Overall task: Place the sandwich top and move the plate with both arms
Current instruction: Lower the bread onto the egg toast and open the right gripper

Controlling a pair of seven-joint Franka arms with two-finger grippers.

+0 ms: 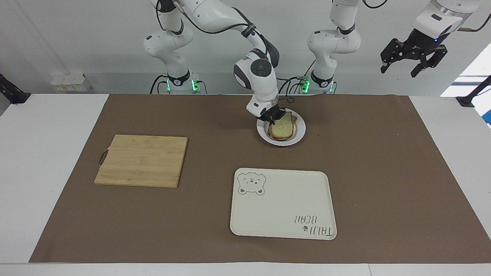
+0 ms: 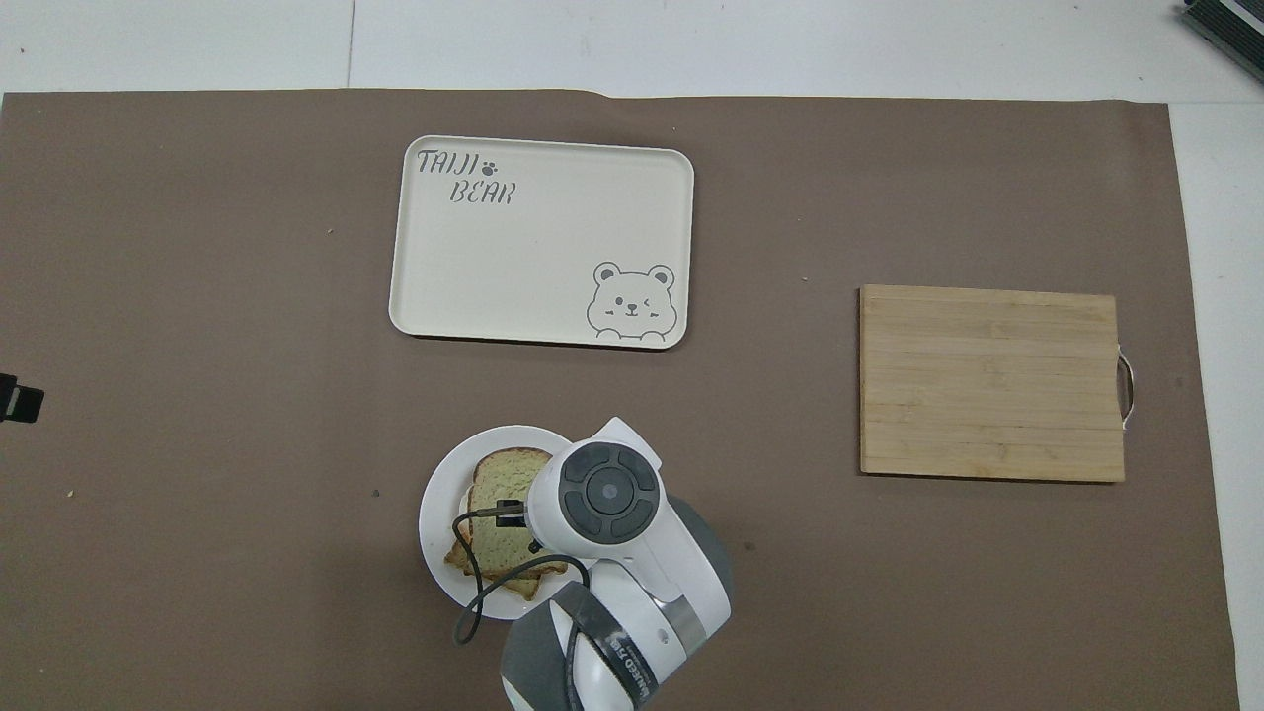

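The small white plate [image 1: 301, 132] [image 2: 435, 523] sits on the brown mat close to the robots. A stack of bread lies on it. The sandwich top [image 1: 284, 128] [image 2: 500, 476], pale greenish with a brown crust, lies almost flat on that stack. My right gripper [image 1: 273, 119] is down at the plate, shut on the edge of the sandwich top; in the overhead view the right arm's wrist [image 2: 607, 491] hides it. My left gripper [image 1: 401, 69] waits open, high in the air off the left arm's end of the table.
A cream rectangular tray [image 1: 282, 203] [image 2: 541, 242] with a bear drawing lies farther from the robots than the plate. A bamboo cutting board [image 1: 142, 160] [image 2: 990, 383] lies toward the right arm's end. The brown mat [image 1: 383, 172] covers most of the table.
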